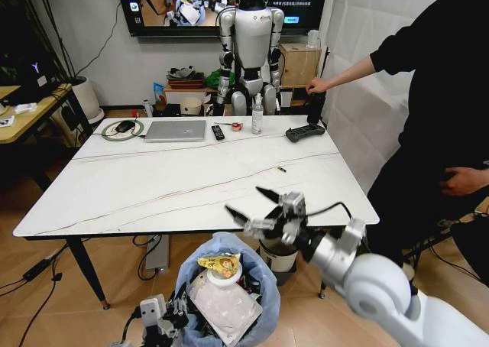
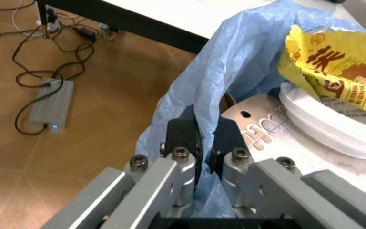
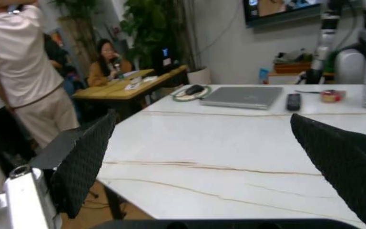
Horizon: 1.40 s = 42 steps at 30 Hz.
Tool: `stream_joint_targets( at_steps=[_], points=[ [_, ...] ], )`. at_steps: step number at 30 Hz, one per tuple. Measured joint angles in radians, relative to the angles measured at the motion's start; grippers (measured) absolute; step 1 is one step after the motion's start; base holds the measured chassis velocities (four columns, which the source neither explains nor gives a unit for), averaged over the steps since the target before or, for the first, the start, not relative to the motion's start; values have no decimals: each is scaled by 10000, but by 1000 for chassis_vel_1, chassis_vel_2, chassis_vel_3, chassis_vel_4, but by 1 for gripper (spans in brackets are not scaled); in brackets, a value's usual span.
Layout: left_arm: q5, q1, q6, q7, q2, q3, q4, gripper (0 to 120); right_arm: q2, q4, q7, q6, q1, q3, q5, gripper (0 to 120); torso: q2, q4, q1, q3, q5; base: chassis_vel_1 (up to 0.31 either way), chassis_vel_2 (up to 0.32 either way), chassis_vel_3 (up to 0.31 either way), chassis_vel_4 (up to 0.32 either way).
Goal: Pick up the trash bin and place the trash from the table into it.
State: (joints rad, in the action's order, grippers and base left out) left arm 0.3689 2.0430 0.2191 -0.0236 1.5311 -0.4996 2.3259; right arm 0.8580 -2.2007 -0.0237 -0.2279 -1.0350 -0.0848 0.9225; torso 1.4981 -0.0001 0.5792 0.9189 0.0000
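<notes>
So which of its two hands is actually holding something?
The left hand, low beside the trash bin: it pinches the bin's blue bag. The right hand hangs open over the table edge, holding nothing.

Even, bright indoor light falls from above; the white tabletop (image 1: pixel 183 171) shows a soft sheen and no hard shadows. The screen (image 1: pixel 221 3) glows behind. In the right wrist view the near fingers (image 3: pixel 81 167) and the room behind are soft with blur.
</notes>
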Motion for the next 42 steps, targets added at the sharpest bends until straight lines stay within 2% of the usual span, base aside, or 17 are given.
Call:
stream_joint_targets(
  at_steps=[2, 4, 9, 14, 16, 17, 20, 29, 37, 42],
  points=[
    [2, 12, -2, 0, -4, -2, 16, 0, 54, 164, -58, -99, 131, -72, 92, 100, 0, 0, 0, 0, -1, 0, 0, 0, 0],
    [4, 66, -4, 2, -16, -14, 93, 0, 147, 931, -116, -430, 743, -121, 418, 100, 0, 0, 0, 0, 1, 0, 0, 0, 0],
    [-1, 102, -4, 3, 0, -55, 174, 0, 200, 2273, 232, -639, 1981, 380, 893, 100, 0, 0, 0, 1, 1, 0, 0, 0, 0],
    [-83, 208, -43, 6, 123, -87, 210, 0, 548, 4485, 1343, -526, 3863, 1276, 875, 100, 0, 2, 1, 1, -4, 0, 0, 0, 0],
    [-97, 224, -51, 6, 140, -94, 216, 0, 611, 4911, 1519, -478, 4136, 1424, 806, 100, -1, 4, 1, 1, 4, 0, 0, 0, 0],
    [-108, 240, -59, 6, 167, -101, 226, 0, 661, 5204, 1649, -441, 4309, 1531, 757, 100, -1, 3, 2, 2, -4, 0, 0, 0, 0],
    [-196, 268, -82, 10, 296, -113, 263, 0, 989, 6716, 2136, -238, 5008, 2065, 415, 100, -1, 3, 2, 2, 1, 0, 0, 0, 0],
    [-368, 323, -105, 16, 525, -107, 311, 0, 1846, 8872, 2760, 258, 5641, 2648, -869, 100, -1, 0, 0, 1, 1, 0, 0, 0, 0],
    [-436, 337, -120, 21, 645, -81, 327, 0, 2828, 10250, 2551, 345, 6171, 2707, -1830, 100, -1, 3, 0, 0, -2, 0, 0, 0, 0],
    [-443, 325, -129, 23, 668, -77, 327, 0, 3066, 10891, 2305, 337, 6299, 2663, -2307, 100, -1, 1, 0, 1, 0, 0, 0, 0, 0]
  ],
)
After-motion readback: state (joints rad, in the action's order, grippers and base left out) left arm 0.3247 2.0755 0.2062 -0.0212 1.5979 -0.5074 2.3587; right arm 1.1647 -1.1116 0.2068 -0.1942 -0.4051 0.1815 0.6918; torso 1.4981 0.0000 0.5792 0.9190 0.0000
